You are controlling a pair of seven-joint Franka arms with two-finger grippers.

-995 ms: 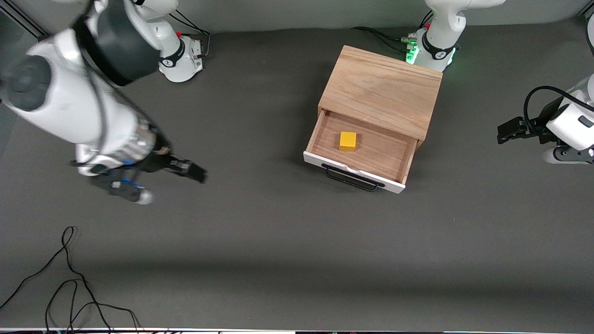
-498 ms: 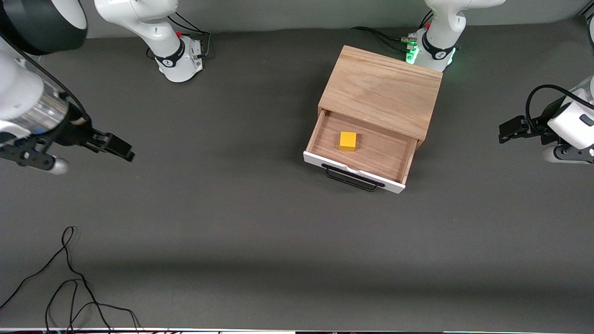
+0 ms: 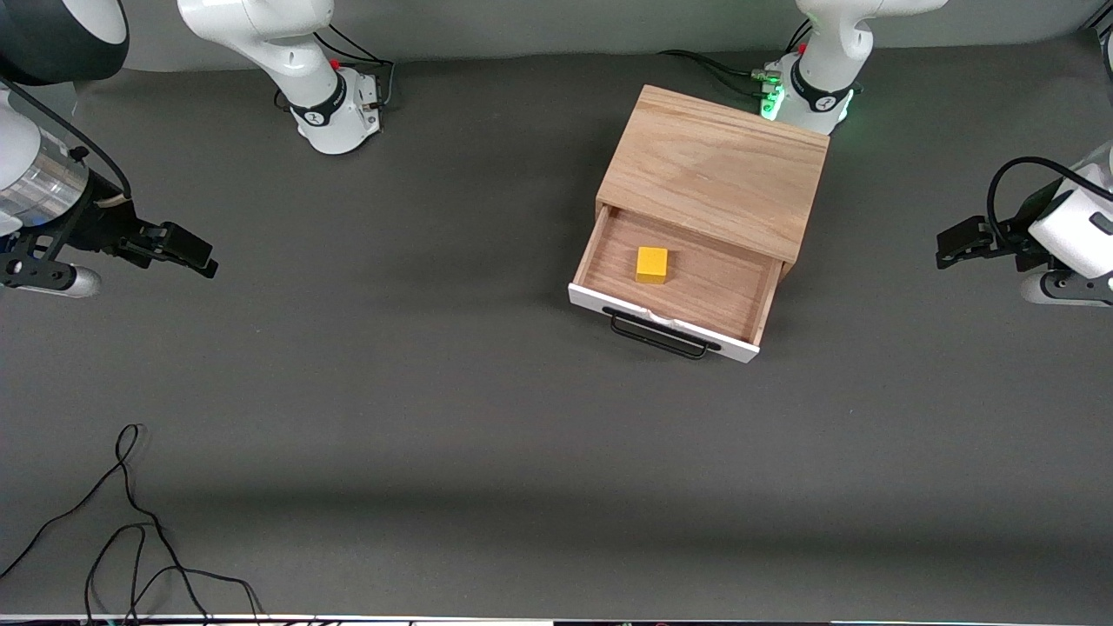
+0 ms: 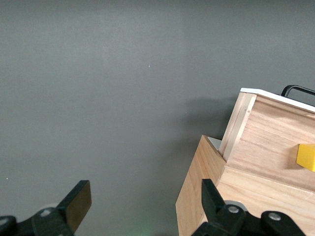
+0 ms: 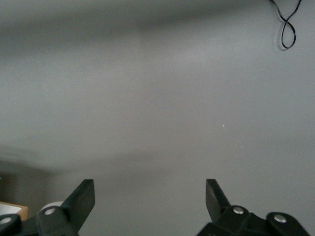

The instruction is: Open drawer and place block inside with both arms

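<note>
The light-wood drawer (image 3: 756, 296) stands pulled out of the oak cabinet (image 3: 717, 169), its white front and black bar handle (image 3: 658, 334) toward the front camera. The yellow block (image 3: 652, 264) lies in the drawer; it also shows in the left wrist view (image 4: 306, 157). My left gripper (image 3: 948, 243) is open and empty over the table at the left arm's end, apart from the cabinet (image 4: 197, 196). My right gripper (image 3: 187, 252) is open and empty over the table at the right arm's end; in the right wrist view it (image 5: 147, 196) hangs over bare mat.
Loose black cables (image 3: 130, 522) lie near the front edge at the right arm's end; a loop shows in the right wrist view (image 5: 285, 29). The arm bases (image 3: 335, 104) (image 3: 809, 87) stand along the back. A dark grey mat (image 3: 435, 391) covers the table.
My right arm has swung away from the table's middle toward its own end, carrying its gripper outward and upward in the view. The left arm, drawer and block have stayed put.
</note>
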